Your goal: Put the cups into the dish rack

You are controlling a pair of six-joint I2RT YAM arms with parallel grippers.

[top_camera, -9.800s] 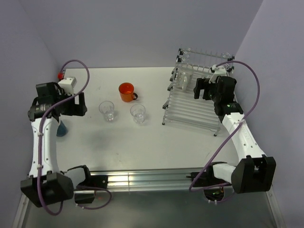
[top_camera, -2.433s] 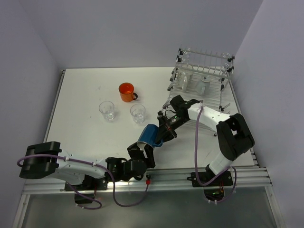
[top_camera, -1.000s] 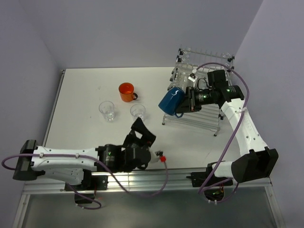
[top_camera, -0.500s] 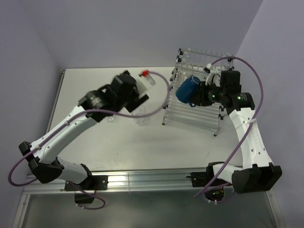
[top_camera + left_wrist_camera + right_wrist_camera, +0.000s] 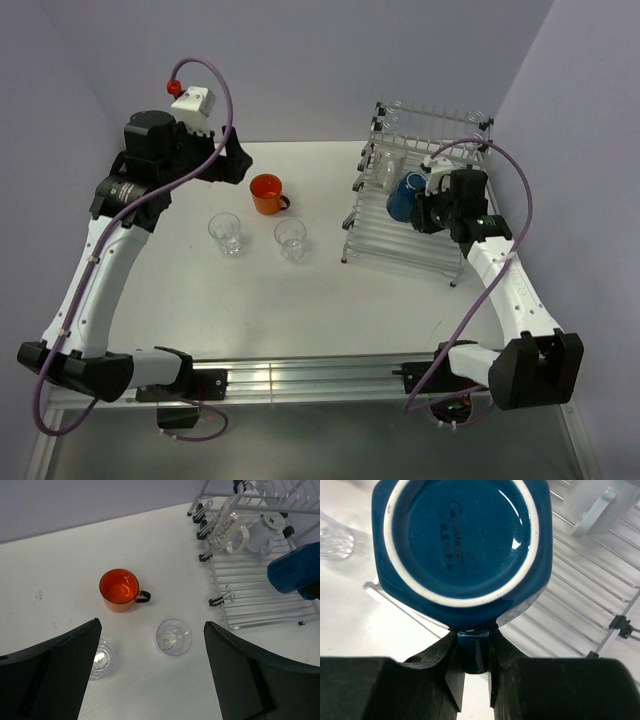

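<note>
Fingers [image 5: 451, 677] of the right gripper [image 5: 472, 652] are pinched shut on the handle of the blue mug [image 5: 465, 540]. The mug is turned so its round bottom faces the wrist camera. It hangs over the thin rods of the dish rack [image 5: 410, 240], near the middle of the rack. I cannot tell if the mug touches the rods. Two cups sit at the far end of the rack, a white cup [image 5: 262, 530] and a pale cup with a handle [image 5: 231, 530] just beside it. The left gripper [image 5: 152, 625] is up high over the far left part of the table [image 5: 200, 300]. Its two black fingers are spread wide apart and hold nothing. Down below it three cups stand on the table. The orange mug [image 5: 266, 193] stands upright with its handle pointing toward the rack. One clear glass [image 5: 224, 233] stands in front of it to the left. The other clear glass [image 5: 290, 238] stands to the right, closer to the rack. The two glasses are near each other but do not touch.
</note>
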